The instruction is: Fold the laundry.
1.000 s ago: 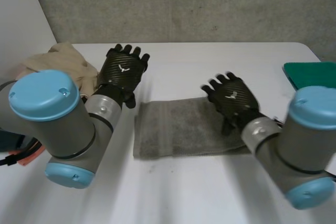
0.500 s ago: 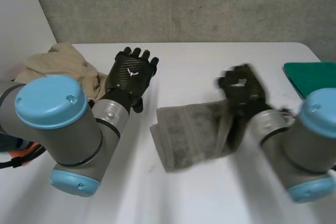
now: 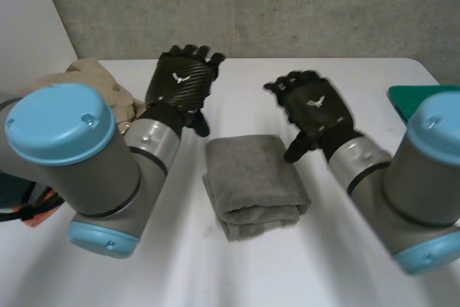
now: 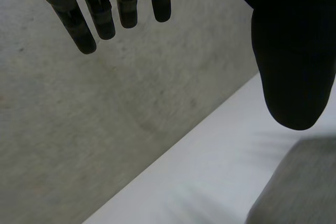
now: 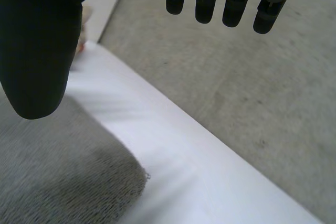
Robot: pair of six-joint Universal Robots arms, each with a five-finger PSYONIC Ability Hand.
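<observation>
Folded over since a second ago: grey towel point(image 3: 255, 185), then stretched long and flat, now a thick, compact rectangle at the middle of the white desk point(image 3: 237, 278). Nubbly terry pile, soft rounded fold along the near edge, two layers showing there, far corners a little slack.

Lifted off the cloth and still open — right robot hand point(image 3: 310, 109), black with a carbon-weave back, raised just beyond the towel's far right corner. Fingers straight and spread in its wrist view, thumb hanging above the fuzzy grey edge, nothing held.

Hovering off the towel's far left side, near but apart — left robot hand point(image 3: 183, 84), same glossy woven shell, fingers straight and loose, thumb pointing down toward the desk, grasping nothing. Blurred grey corner of towel below that thumb in its wrist view.

Further out on the left, past the grey arm with its light-blue cap: crumpled beige cloth point(image 3: 86, 77), soft and lumpy. At the desk's right edge, a flat green item point(image 3: 411, 98) with a rounded corner. Behind everything, rough mottled concrete wall point(image 3: 251, 5).
</observation>
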